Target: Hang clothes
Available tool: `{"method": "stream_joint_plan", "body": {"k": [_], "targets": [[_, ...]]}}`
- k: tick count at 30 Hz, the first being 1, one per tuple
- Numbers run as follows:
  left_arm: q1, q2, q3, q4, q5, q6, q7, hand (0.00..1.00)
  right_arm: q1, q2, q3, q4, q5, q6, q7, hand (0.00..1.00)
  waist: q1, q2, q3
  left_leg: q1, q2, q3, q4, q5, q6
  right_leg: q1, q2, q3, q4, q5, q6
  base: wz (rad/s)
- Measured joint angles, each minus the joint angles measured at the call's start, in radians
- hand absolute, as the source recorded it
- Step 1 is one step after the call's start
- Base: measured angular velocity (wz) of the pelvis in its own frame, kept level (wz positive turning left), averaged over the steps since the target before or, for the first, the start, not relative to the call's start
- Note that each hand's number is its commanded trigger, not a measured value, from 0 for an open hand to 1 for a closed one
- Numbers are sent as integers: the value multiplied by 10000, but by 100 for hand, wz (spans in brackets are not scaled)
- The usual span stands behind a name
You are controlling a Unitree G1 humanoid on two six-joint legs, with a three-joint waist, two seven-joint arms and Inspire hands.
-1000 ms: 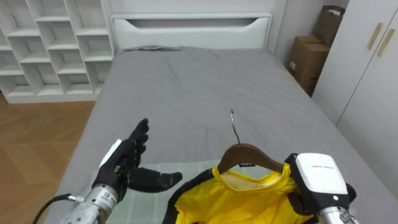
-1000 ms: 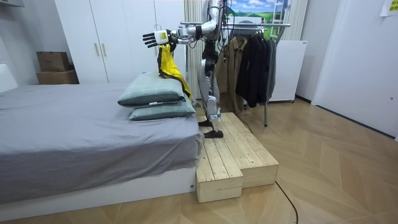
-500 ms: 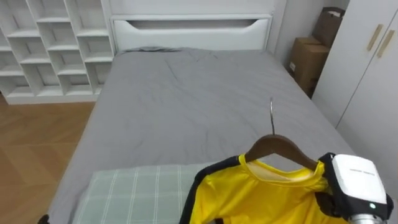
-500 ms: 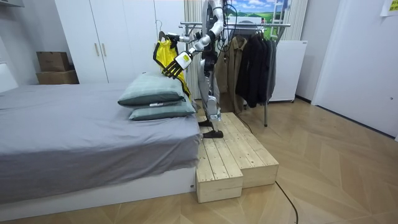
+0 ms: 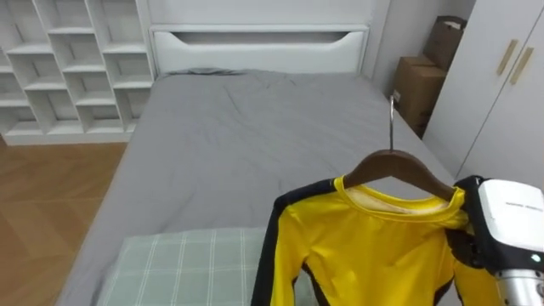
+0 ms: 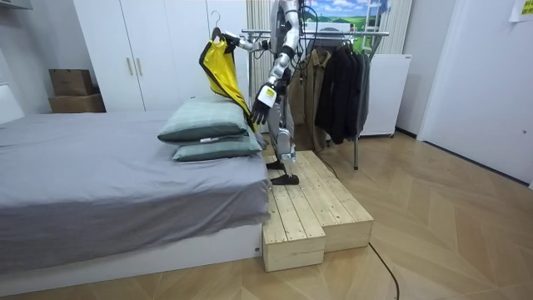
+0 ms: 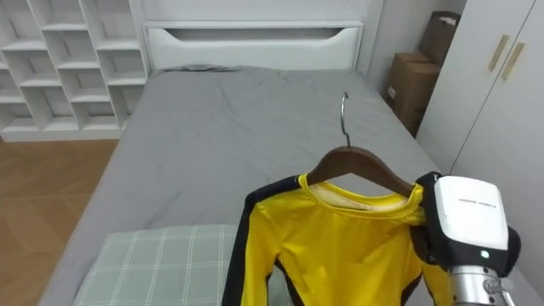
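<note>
The yellow shirt [image 5: 365,255] hangs on a wooden hanger [image 5: 399,166] held up over the pillow [image 5: 170,268] at the near end of the bed [image 5: 238,127]. The right hand [image 5: 480,251] is clamped round the hanger's right end. The cloth looks light, limp and apt to slide, so the stiff hanger is the sound hold (its wire hook [image 5: 392,119] is free for hanging). The left hand [image 6: 265,97] hangs by the robot's side; I cannot tell its fingers

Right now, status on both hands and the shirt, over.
Right hand shut on wooden hanger, high over the bed. Yellow shirt hangs from it, above the pillows. Left hand down at its side. Clothes rack behind the robot, coats on it.
</note>
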Motion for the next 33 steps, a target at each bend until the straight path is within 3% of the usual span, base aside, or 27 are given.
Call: {"method": "stream_joint_plan", "body": {"k": [8,16,22,26,33], "targets": [[430,-138,31,1751,-2,1,25,0,154,13,-112,-683,61,-85,-14,100,3,-75,8,76,67,188,-4,-132,-13,5,86,163,-41,0,0,-6],[568,-272,-25,2016,146,100,54,0,1012,127,-107,-1478,370,-153,-1,100,185,-157,9,31,77,259,-37,-156,2,1,125,238,-173,5,5,-2],[587,-573,-92,2065,1189,223,100,0,1036,138,-107,-1666,365,-29,67,100,209,-140,23,6,89,272,-34,-209,16,-23,140,252,-180,4,9,0],[576,-629,-314,2061,1624,397,242,0,1037,138,-107,-1776,362,47,227,100,173,-125,29,-19,95,265,-27,-227,19,-22,143,308,-189,0,15,0],[578,-647,-702,2066,1953,394,251,0,1268,141,-97,-2791,623,52,707,100,146,-112,39,-18,93,257,-26,-228,20,-17,136,298,-194,-1,18,0]]}}
